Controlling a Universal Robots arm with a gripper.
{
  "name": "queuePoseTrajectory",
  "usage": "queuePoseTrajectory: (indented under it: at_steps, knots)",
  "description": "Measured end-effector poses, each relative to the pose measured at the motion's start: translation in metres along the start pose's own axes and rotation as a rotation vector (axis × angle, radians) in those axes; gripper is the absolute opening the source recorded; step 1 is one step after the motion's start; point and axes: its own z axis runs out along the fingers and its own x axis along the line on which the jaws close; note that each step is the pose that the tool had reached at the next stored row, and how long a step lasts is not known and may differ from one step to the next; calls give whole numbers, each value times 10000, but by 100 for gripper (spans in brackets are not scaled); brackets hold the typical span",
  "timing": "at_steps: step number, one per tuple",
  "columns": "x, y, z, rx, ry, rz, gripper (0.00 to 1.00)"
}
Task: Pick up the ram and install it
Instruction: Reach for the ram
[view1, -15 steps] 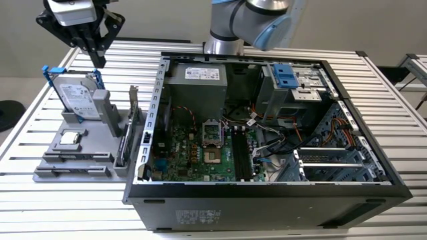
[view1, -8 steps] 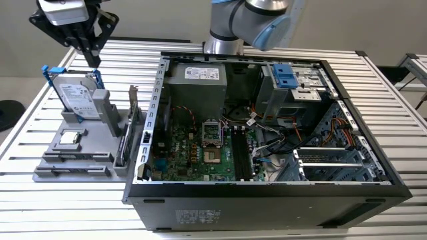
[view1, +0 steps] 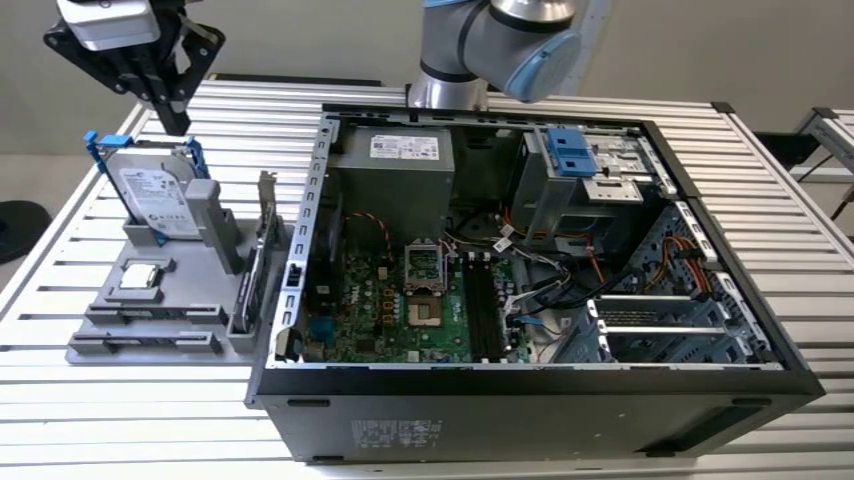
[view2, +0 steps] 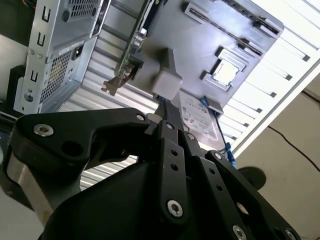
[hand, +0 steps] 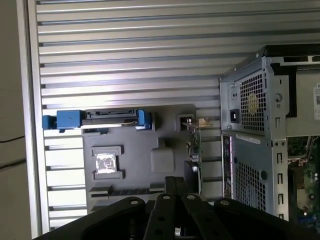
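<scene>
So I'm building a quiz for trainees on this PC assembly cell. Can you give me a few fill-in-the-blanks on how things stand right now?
1. The gripper hangs above the gray holder, its fingers shut on ____.
2. Standing on that holder in a blue frame is the silver ____.
3. The open computer case sits on the exterior view's ____ of the holder.
Missing words: nothing; hard drive; right.

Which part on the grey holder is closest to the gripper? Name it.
The silver hard drive in the blue frame, standing upright just under the gripper; the flat square chip and the expansion card sit farther away.
</scene>
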Motion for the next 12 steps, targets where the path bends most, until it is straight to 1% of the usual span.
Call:
queuePoseTrajectory:
  at_steps: [12]
  knots:
    - [118, -9, -2, -1, 0, -1, 0]
